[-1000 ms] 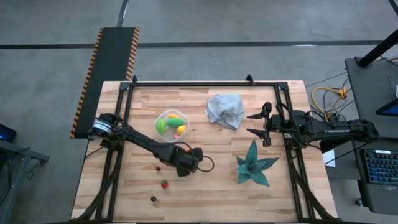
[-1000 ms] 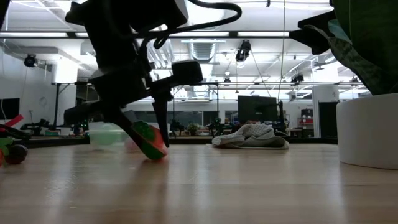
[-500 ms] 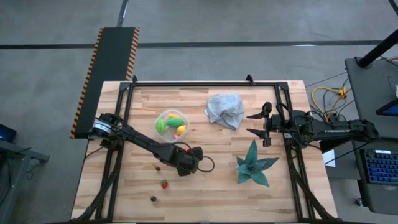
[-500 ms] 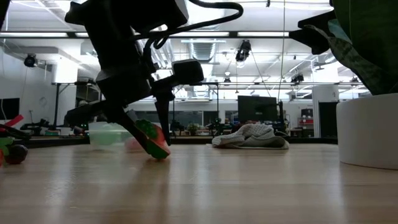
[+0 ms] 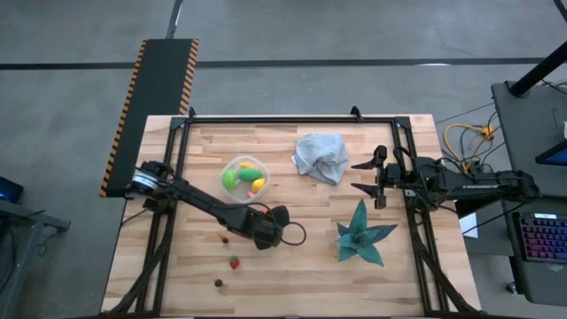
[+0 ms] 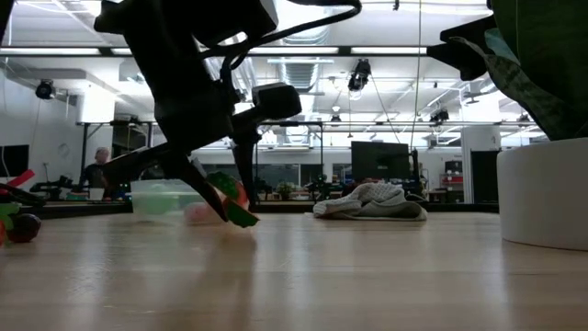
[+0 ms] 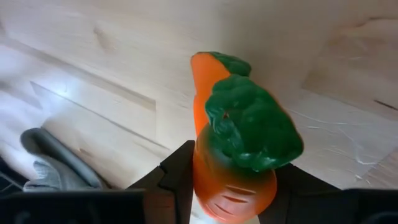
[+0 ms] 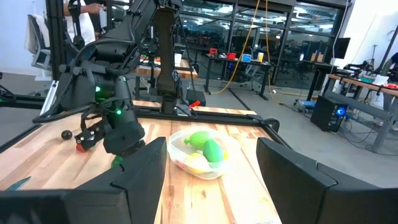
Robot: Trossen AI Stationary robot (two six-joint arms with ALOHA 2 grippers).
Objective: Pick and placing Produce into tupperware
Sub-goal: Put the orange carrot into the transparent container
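Note:
My left gripper [image 5: 268,226] is at the table's middle, shut on a toy carrot [image 6: 231,197] with an orange body and green leafy top. The tupperware [image 5: 244,175], clear with a whitish rim, stands on the wood behind it and holds green and yellow produce [image 8: 205,149]. A small dark piece [image 5: 225,238], a red one [image 5: 234,262] and another dark one [image 5: 218,283] lie on the wood toward the near edge. My right gripper [image 5: 365,177] hovers open at the table's right side, touching nothing. My left gripper pinches the carrot's orange body [image 7: 229,194] between its two fingers [image 7: 181,169], coming from above and slanting down. The green leafy end [image 6: 243,217] points down below the fingers, tilted, just above the wood.
A crumpled grey-blue cloth [image 5: 321,156] lies behind the middle, right of the tupperware. A teal spiky star-shaped piece [image 5: 361,234] sits near the right front. Bare wood lies between the carrot and the tupperware. Black frame rails run along the table's edges.
My left gripper has risen a little with the carrot and tipped. The carrot's lower green end, which was down on the wood, now stands slightly higher and has swung outward. The right arm has kept still.

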